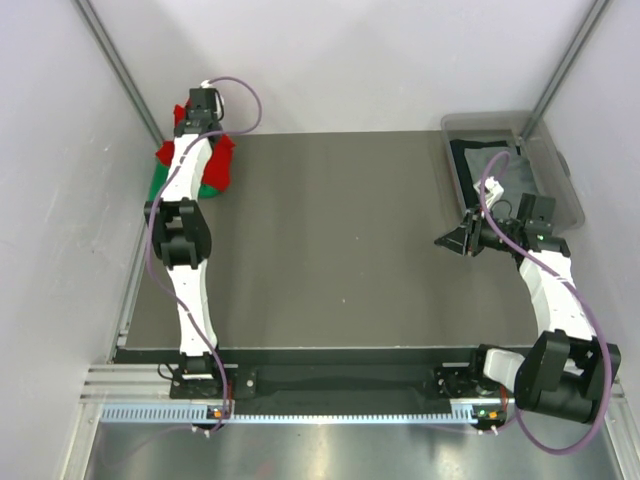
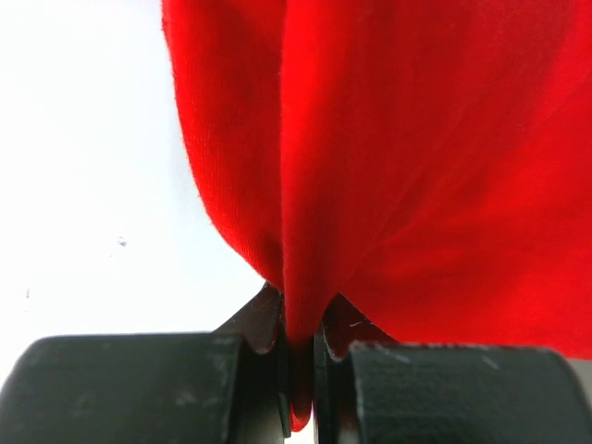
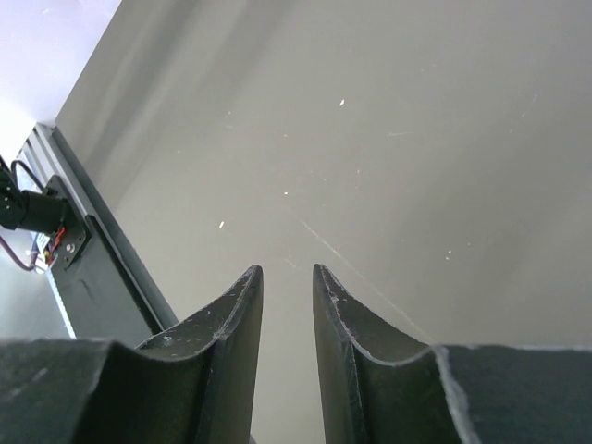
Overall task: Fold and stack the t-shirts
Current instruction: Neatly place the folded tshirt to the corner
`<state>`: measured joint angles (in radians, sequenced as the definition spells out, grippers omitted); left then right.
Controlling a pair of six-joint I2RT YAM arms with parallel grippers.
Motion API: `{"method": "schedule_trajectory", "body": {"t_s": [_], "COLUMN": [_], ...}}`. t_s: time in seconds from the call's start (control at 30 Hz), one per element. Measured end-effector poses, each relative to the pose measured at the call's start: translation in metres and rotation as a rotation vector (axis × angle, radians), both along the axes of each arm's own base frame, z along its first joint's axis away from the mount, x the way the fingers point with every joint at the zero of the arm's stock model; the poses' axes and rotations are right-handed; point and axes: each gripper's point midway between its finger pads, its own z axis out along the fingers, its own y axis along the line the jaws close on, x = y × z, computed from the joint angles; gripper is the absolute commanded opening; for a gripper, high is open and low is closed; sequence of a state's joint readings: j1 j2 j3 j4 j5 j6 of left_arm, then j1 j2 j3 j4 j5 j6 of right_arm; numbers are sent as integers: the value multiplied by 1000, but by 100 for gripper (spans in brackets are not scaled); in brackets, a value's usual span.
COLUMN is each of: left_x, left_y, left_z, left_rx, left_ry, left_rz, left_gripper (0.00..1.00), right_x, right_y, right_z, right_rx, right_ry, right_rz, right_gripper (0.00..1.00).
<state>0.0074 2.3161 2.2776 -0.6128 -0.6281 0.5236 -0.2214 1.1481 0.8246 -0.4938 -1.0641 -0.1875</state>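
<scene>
The red t-shirt [image 2: 416, 166] is bunched at the far left corner of the table [image 1: 330, 240], lying over a green t-shirt [image 1: 158, 182]. The left gripper [image 2: 298, 361] is clenched on a fold of the red cloth. The right gripper [image 3: 287, 305] hangs above the right side of the table, its fingers slightly apart and grasping nothing. A clear bin [image 1: 562, 190] at the far right corner contains dark cloth [image 1: 482, 160].

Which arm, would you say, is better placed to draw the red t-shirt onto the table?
Left: the left gripper is shut on the red t-shirt at the far left corner, while the right gripper hovers empty across the table.
</scene>
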Motion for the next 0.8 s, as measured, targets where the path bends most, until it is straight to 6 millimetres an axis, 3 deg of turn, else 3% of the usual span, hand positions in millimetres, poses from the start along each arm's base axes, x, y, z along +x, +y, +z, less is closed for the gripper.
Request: {"method": "schedule_trajectory", "body": {"t_s": [0.2, 0.37, 0.4, 0.43, 0.47, 0.57, 0.7, 0.8], "left_x": [3, 10, 11, 11, 11, 13, 14, 10], "left_y": [39, 55, 57, 57, 58, 59, 51, 38], "left_z": [-5, -39, -45, -52, -59, -68, -72, -63], "left_rx": [61, 118, 126, 135, 142, 143, 83, 41], "left_ry": [-11, 49, 61, 78, 93, 75, -2, -47], "left_rz": [63, 82, 84, 84, 83, 102, 116, 108], "left_gripper": [0, 0, 11, 30, 68, 98, 99, 98], "right_x": [1, 2, 2, 2, 2, 3, 3, 3], "right_y": [-1, -2, -2, -2, -2, -1, -1, -1], "right_z": [-3, -6, -6, -6, -7, -9, -10, -10], "right_rx": [3, 6, 6, 6, 6, 10, 13, 14], "right_ry": [11, 24, 25, 24, 26, 35, 40, 39], "right_rz": [-3, -3, -3, -3, -2, -1, 2, 3], "right_gripper": [29, 29, 30, 30, 30, 30, 30, 30]}}
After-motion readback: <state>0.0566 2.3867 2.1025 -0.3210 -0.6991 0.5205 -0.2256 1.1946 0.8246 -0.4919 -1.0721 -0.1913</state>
